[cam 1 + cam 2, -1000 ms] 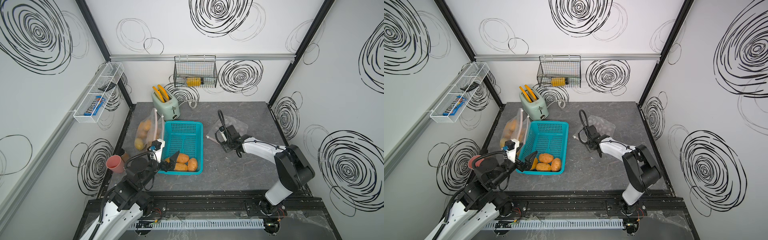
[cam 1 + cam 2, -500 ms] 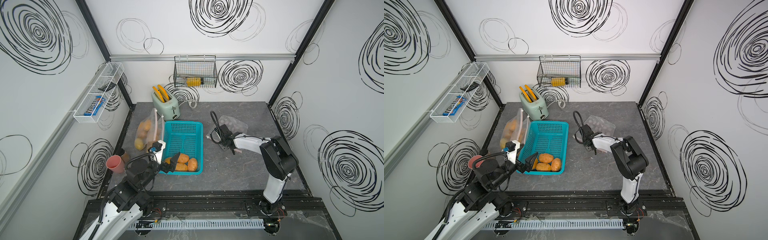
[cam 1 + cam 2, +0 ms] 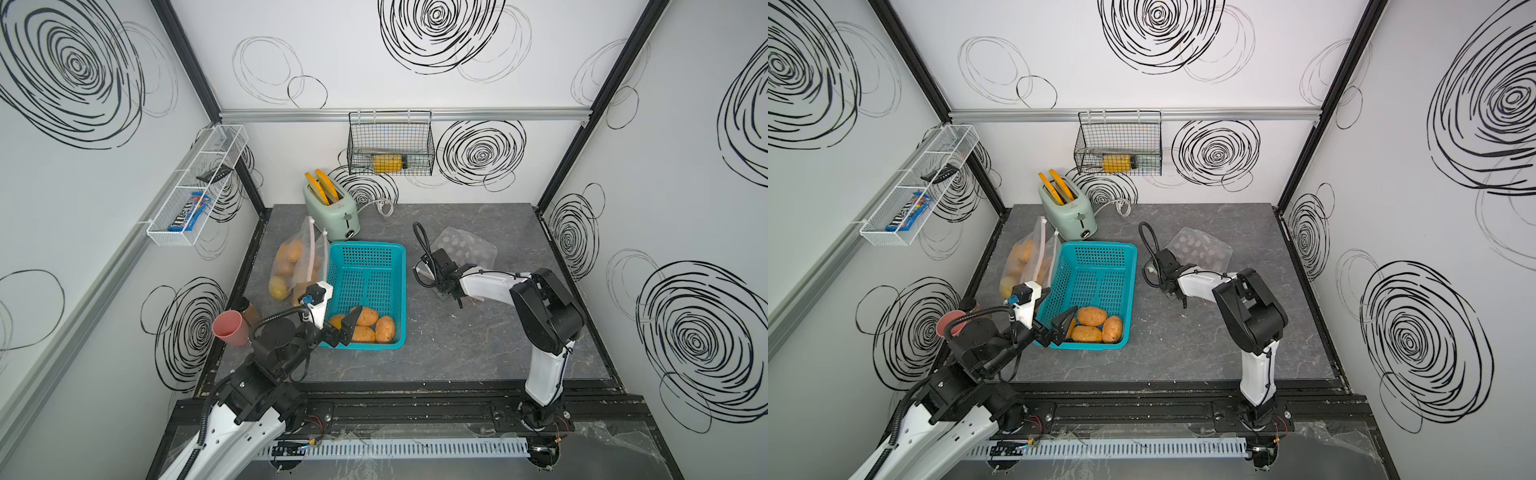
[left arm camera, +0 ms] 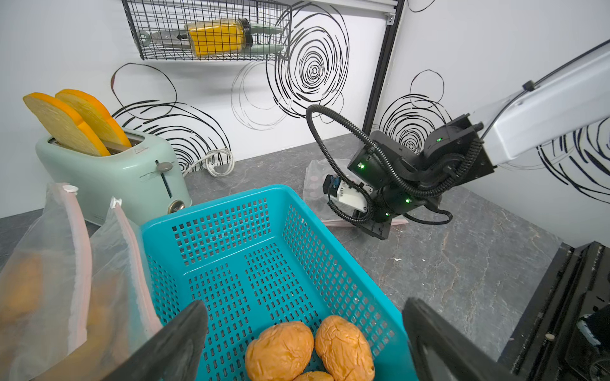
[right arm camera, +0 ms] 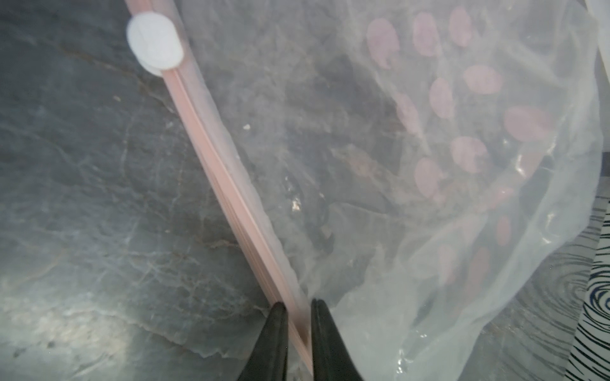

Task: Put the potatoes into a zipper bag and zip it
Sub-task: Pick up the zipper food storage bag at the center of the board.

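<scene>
Now the right gripper [image 5: 294,313] is closing on the zipper strip [image 5: 211,155] of an empty bag [image 5: 330,99], likely to open it; left gripper [image 4: 303,305] hangs spread over the loose potatoes [image 4: 280,349].

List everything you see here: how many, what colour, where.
orange-brown potatoes: about four, basket's near end
teal plastic basket: one, mid-table
filled clear zipper bags: two, pink strips, left arm's side of basket
clear pink-dotted zipper bag: one, looks empty, right arm's side
mint-green toaster: one, back, two orange slices
black wire basket: one, back wall, yellow jar inside
white wire shelf: one, left wall
pink cup: one, front left edge
left gripper: open, above basket potatoes
right gripper: closing on dotted bag's strip
</scene>
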Controlling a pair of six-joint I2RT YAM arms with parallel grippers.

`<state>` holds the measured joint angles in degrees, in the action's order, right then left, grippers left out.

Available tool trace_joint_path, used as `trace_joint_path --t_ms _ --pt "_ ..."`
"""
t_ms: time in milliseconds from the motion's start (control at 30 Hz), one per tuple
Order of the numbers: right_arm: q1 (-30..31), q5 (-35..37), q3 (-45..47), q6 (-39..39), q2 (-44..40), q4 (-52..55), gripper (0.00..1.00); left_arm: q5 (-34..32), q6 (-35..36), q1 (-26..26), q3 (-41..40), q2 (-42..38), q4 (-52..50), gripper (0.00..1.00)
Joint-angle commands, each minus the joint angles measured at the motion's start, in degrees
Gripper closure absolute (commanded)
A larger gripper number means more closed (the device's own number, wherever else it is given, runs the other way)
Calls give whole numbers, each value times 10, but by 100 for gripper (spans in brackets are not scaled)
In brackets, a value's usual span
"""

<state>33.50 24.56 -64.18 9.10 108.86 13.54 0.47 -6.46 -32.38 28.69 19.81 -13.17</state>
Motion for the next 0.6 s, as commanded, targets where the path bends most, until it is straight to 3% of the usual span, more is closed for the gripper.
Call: trace_joint_path --t_ms 0,267,567 --pt "-3 9 -16 -1 -8 -23 87 8 3 -3 -7 -6 32 4" --pt "-14 17 -34 -6 3 -33 93 10 3 -3 -7 -4 34 4" --pt "-33 21 -52 -13 32 -61 83 13 3 -3 -8 -1 33 4"
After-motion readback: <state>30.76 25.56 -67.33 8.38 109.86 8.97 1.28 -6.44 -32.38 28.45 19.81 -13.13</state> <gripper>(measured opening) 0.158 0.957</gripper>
